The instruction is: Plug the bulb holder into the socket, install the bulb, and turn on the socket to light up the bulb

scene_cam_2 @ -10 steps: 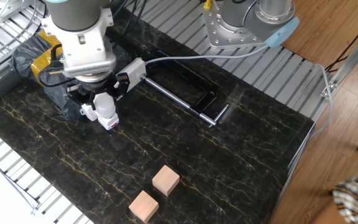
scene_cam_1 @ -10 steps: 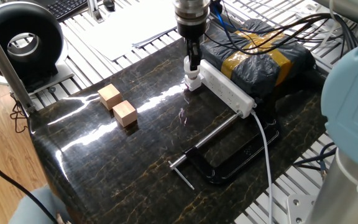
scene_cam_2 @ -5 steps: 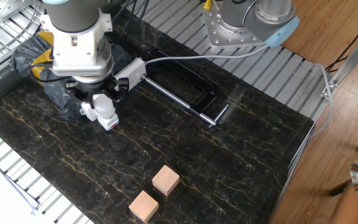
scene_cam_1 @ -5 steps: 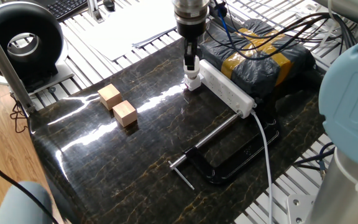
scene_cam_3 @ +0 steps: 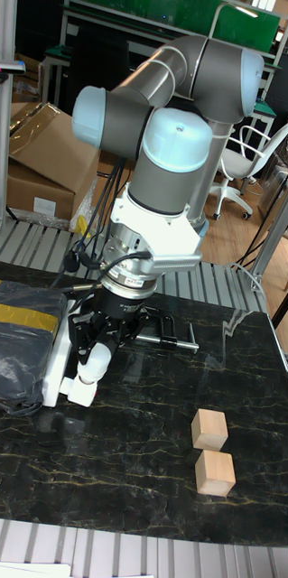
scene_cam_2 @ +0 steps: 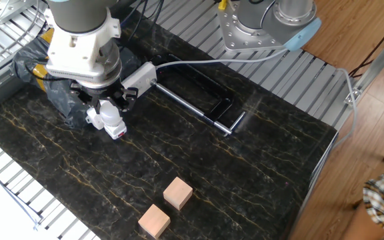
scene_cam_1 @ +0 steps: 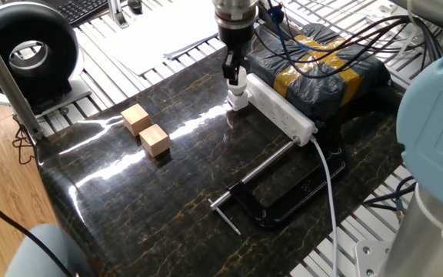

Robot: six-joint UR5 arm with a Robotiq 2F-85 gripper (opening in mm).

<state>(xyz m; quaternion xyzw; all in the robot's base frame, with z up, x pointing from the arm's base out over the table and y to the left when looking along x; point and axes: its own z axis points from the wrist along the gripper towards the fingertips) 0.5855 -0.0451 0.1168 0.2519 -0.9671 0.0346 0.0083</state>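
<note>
The tool (scene_cam_2: 110, 107) hangs just above the bulb (scene_cam_2: 113, 120), fingers parted beside it and seemingly not gripping. Below, the bulb sits in its holder (scene_cam_2: 117, 131), plugged into the socket's (scene_cam_1: 279, 109) end.

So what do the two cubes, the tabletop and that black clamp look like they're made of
The two cubes: likely unfinished wood, pale tan with matte faces.
The tabletop: looks like polished black marble or a marble-look laminate, with gold veins and glossy reflections; which one is unclear.
The black clamp: probably metal, with a dark painted frame and a bare shiny steel screw rod.
</note>
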